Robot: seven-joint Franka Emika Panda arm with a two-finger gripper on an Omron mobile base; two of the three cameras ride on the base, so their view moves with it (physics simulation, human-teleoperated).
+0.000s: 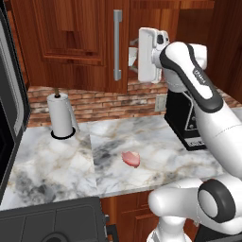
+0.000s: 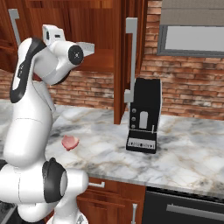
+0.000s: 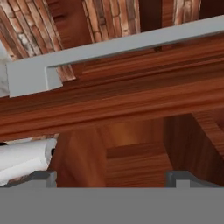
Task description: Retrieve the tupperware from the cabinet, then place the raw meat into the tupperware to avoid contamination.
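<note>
On your far left in the left base view, the paper-towel roll (image 1: 60, 116) stands upright on the marble counter (image 1: 52, 160), against the brick wall. Next along, the raw meat (image 1: 131, 158) lies flat on the counter with bare marble all around it, near the front edge and well below the claw. Above it, the cabinet (image 1: 71, 42) fills the upper wall, its silver bar handle (image 1: 116, 45) vertical on the door.

Your claw (image 3: 111, 177) is up at cabinet height, just beside that handle on its right, with its fingers (image 3: 41, 176) spread wide and nothing between them. In the hand view the handle (image 3: 131, 43) runs across the top as a grey bar, on the door's outer face, while the fingertips reach in behind the door's edge, with wood panelling beyond and the paper-towel roll at the lower left edge.

Further right, the black coffee machine (image 1: 185, 120) sits on the counter under the arm's elbow. In the right base view, open marble stretches beyond it (image 2: 144, 116) below a window (image 2: 192, 37). You cannot make out the tupperware anywhere.
</note>
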